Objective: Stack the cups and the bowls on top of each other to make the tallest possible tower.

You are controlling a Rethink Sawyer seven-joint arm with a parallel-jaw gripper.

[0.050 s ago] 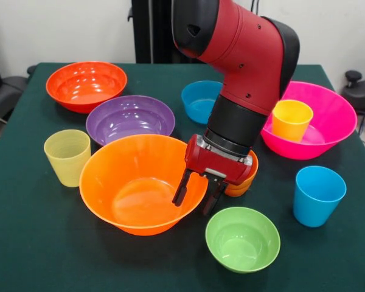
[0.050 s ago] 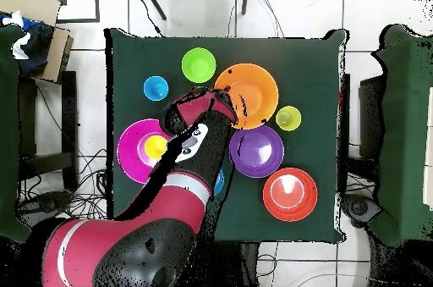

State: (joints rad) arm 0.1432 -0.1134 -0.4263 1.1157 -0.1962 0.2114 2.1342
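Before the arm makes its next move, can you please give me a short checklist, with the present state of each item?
1. Gripper open: ok, fingers apart.
2. Gripper empty: ok, only the orange bowl's rim is between the fingers, not gripped.
3. Position at large orange bowl: ok, fingers straddle its right rim.
4. Orange bowl empty: ok.
5. Tower begun: not ok; only the yellow cup sits in the hot pink bowl.
6. Orange cup behind the gripper clear of it: cannot tell, mostly hidden.
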